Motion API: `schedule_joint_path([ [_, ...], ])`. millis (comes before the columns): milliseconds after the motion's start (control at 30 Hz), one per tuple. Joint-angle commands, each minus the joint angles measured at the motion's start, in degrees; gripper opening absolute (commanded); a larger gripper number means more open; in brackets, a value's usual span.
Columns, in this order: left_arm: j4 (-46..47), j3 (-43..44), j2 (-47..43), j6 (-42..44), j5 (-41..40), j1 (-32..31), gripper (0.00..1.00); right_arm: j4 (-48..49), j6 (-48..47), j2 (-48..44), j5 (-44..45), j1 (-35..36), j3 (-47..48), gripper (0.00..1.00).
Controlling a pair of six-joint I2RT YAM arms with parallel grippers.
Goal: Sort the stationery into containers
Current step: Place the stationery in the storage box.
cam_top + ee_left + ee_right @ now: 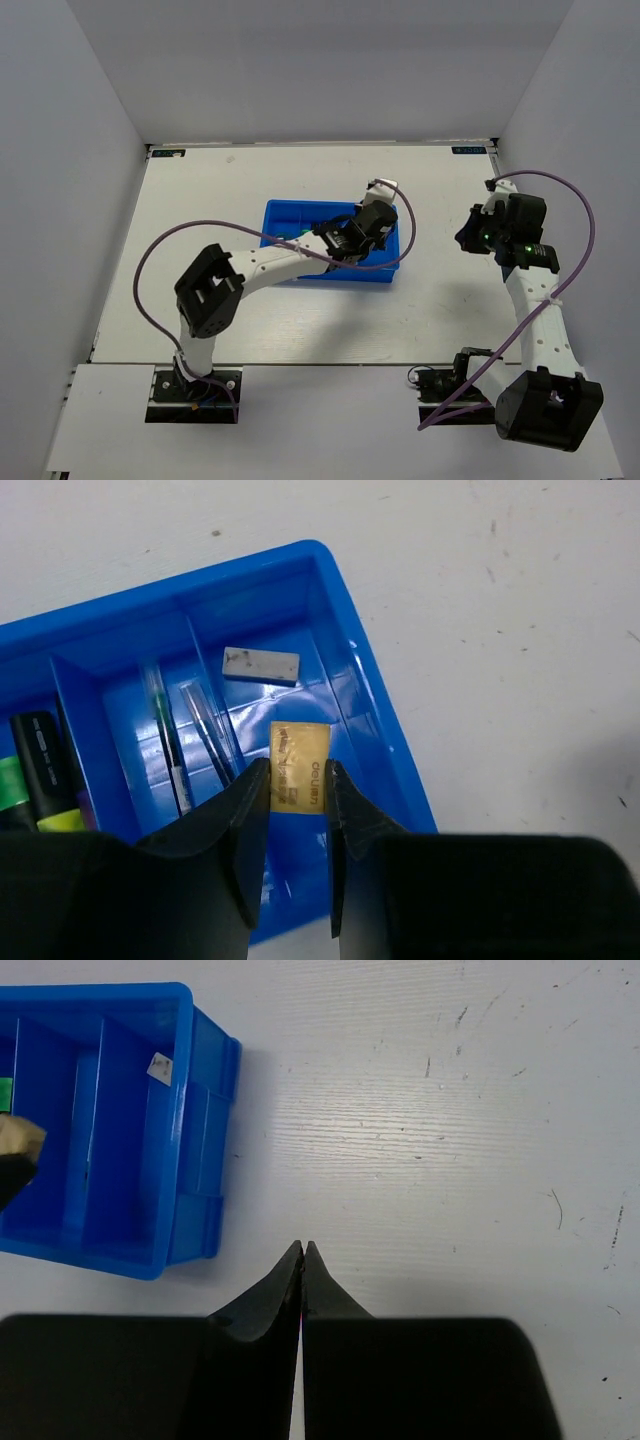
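Left fingers (262, 782) pinch the beige eraser (300, 742) by its lower half, one fingertip on each long side. They hold it over the end compartment of the blue tray (330, 572), the one bounded by the tray's outer wall. Whether it hangs clear of the tray floor or rests on it I cannot tell. My worry is the grip: only the tips bear on a small, smooth-wrapped block, so I reckon it could pivot or squirt sideways as they part. Let go from any height, a rubbery piece like that might bounce over the divider into the neighbouring compartment, or over the outer wall onto the desk (520, 660). Going lower carries its own risk, since the fingers sit close to that outer wall and could nudge the light tray. The eraser itself is a little tan rectangle in a printed sleeve. Farther along the same compartment a white eraser (260, 666) lies flat. The next compartment holds a thin green pen (160, 730) and a dark pen (208, 742), and beyond them sits a black-capped highlighter (42, 770). Right fingers (299, 1260) are pressed together, holding nothing, over the desk beside the tray.
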Motion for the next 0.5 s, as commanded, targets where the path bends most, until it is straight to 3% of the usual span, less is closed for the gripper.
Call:
schedule_joint_path([
  [0,-5.0,7.3,4.1,-1.4,4.7,1.5,0.18,1.8,-1.0,-0.6,-2.0,-0.2,-0.1,0.00],
  [67,-6.3,11.3,6.7,-2.0,5.9,2.4,0.30,1.8,-1.1,-0.4,-2.4,-0.3,-0.3,0.00],
  [100,-7.8,12.2,8.4,-2.9,6.3,2.6,0.40,1.7,-1.2,-0.4,-2.5,-0.3,-0.4,0.00],
  [167,-9.1,14.3,10.2,-3.4,7.4,3.0,0.45,1.5,-1.4,-0.4,-2.5,-0.2,-0.4,0.06],
  [233,-9.1,14.4,11.2,-3.9,7.6,3.0,0.59,1.6,-1.5,-0.3,-2.5,-0.3,-0.4,0.11],
  [267,-9.0,14.5,11.1,-4.1,7.6,3.0,0.62,1.5,-1.5,-0.3,-2.5,-0.3,-0.4,0.19],
  [367,-9.4,14.2,10.8,-4.5,7.5,3.4,0.67,1.3,-1.6,-0.2,-3.1,-0.4,-0.4,0.29],
  [400,-9.4,13.8,10.2,-4.5,7.5,3.5,0.67,1.4,-1.5,-0.2,-3.2,-0.4,-0.3,0.31],
  [433,-9.3,12.9,8.8,-3.8,7.2,3.7,0.63,1.1,-1.6,-0.2,-3.4,-0.4,-0.6,0.43],
  [467,-9.3,12.5,8.8,-3.8,7.2,3.7,0.63,1.1,-1.6,-0.3,-3.4,-0.4,-0.6,0.43],
])
